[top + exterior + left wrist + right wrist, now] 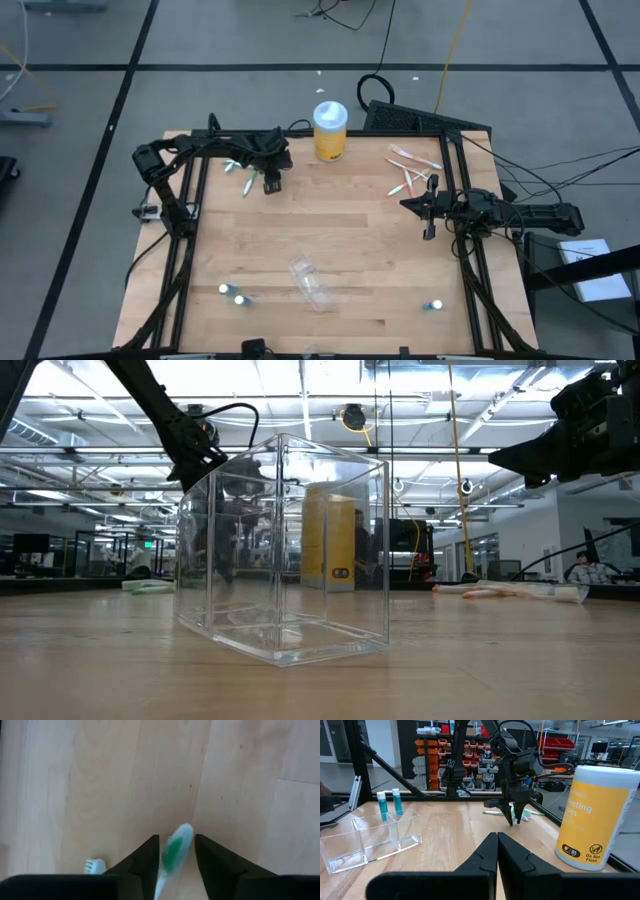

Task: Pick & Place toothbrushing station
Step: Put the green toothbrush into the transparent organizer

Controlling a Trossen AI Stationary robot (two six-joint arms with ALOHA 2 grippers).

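Note:
The toothbrushing station (312, 282), a colourless see-through container, rests on its base on the wooden table (350, 230) near the front edge; it fills the low view (285, 550). My left gripper (270, 182) is at the far left of the table, pointing steeply down, with a green-and-white toothbrush (175, 852) between its fingers. A second green toothbrush (235, 165) lies beside it. My right gripper (410, 205) hangs shut and level over the table's right side, touching nothing; its own wrist view shows the shut fingers (497, 845). My left gripper has the toothbrush's green-and-white handle (172, 857) between its two fingers, which come from above and stand close on either side of it. The handle's rounded end (185, 831) sticks out past the fingertips. Whether the brush is off the table does not show.
A yellow jar with a white lid (330, 130) stands at the far edge. Pink toothbrushes (410, 168) lie at the far right. Small blue tubes stand near the front edge at left (232, 293) and right (432, 304). Bare wood lies in the middle.

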